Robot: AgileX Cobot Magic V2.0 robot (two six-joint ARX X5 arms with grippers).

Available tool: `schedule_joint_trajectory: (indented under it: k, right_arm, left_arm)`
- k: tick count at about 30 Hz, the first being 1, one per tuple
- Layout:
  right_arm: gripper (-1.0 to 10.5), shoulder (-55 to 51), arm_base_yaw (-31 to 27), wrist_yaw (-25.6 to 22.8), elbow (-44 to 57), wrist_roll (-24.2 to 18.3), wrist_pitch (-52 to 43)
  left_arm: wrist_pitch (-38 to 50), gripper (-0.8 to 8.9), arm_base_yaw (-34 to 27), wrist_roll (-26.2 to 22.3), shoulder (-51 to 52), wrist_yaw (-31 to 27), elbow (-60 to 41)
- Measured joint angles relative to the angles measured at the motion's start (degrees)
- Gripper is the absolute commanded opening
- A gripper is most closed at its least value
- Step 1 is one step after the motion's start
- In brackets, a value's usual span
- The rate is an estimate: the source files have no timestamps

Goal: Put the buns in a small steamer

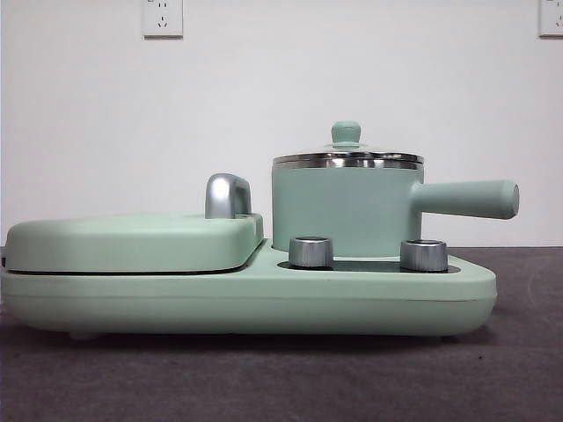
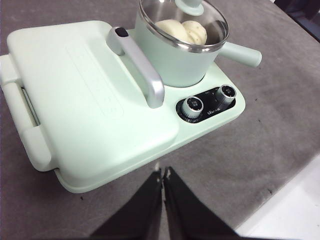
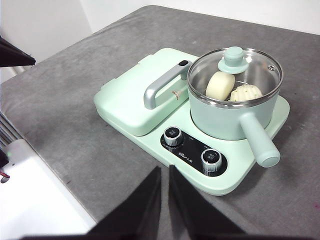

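The light is soft and even in all three views, with no hard shadows. In the front view the wall (image 1: 281, 105) is bright, almost washed out, and the counter (image 1: 281, 378) in front looks dark and a little grainy. The steel rim (image 1: 347, 161) shows thin bright reflections. In the wrist views the glass lid (image 3: 250, 67) carries weak glare, and the chrome handle (image 2: 145, 75) shines softly. The left wrist picture is slightly soft.

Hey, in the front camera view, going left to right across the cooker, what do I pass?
Flat griddle lid → chrome handle → left knob → small steamer with its glass lid's green knob → right knob → the steamer's long side handle.
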State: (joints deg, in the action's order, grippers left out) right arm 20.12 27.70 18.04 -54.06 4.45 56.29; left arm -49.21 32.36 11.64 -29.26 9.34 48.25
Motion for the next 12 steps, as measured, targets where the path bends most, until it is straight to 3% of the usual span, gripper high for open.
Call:
schedule_joint_trajectory:
  k: [12]
  right_arm:
    - [0.2, 0.00, 0.00, -0.02, 0.00, -0.11, 0.00]
  left_arm:
    - [1.07, 0.07, -0.26, 0.00, 0.22, 0.00, -0.24]
